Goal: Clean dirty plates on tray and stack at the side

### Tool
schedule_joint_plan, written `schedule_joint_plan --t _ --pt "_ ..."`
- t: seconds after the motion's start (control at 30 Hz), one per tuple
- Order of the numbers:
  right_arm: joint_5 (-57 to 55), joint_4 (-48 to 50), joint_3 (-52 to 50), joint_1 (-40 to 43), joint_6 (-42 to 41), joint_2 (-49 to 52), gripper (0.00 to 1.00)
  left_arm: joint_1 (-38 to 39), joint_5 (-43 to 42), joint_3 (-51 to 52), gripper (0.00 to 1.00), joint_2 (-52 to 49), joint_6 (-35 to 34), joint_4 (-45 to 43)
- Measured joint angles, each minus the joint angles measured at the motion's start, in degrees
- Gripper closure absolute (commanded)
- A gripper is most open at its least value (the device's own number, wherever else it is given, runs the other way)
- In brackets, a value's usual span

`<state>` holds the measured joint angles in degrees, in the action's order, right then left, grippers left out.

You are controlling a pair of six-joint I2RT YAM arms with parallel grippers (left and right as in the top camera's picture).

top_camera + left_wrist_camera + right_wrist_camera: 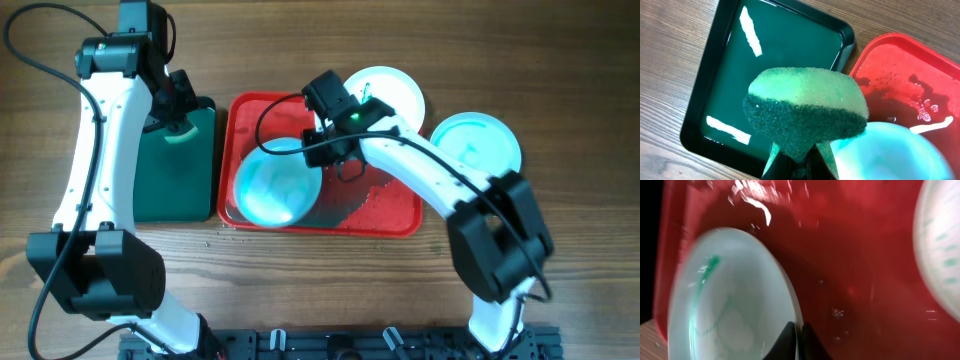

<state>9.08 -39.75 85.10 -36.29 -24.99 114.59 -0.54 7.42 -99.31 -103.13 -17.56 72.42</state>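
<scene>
Closest to the left wrist lens is the green 2-layer foam sponge, clenched at its lower tip by the left end effector. It hangs over the dark green rectangular tray with black rim, probably so drips miss the wooden tabletop. The right end effector is closed on the rim of the round pale-aqua plate with a teal smear. That plate is held above the left end of the large red rectangular plastic tray, and the grip seemingly steadies it for scrubbing. The sponge has a short, unobstructed path rightward over both tray rims. 1 round white plate sits over the red tray's far right corner, and 1 round aqua plate rests on the tabletop to the right, with open room there for stacking.
</scene>
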Motion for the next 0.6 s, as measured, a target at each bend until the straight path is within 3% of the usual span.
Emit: schedule_joint_plan --t 0.17,0.5,0.6 --pt "5.03 -0.02 -0.33 0.79 -3.91 3.8 0.73 0.0 0.0 0.0 0.96 0.0 0.0 0.0" --pt "10.34 -0.35 0.13 2.01 -5.64 5.38 0.66 0.0 -0.02 0.0 0.96 0.0 0.0 -0.59" --pt "8.79 -4.15 1.05 2.01 -4.76 4.66 0.57 0.0 -0.02 0.0 0.96 0.0 0.0 -0.59"
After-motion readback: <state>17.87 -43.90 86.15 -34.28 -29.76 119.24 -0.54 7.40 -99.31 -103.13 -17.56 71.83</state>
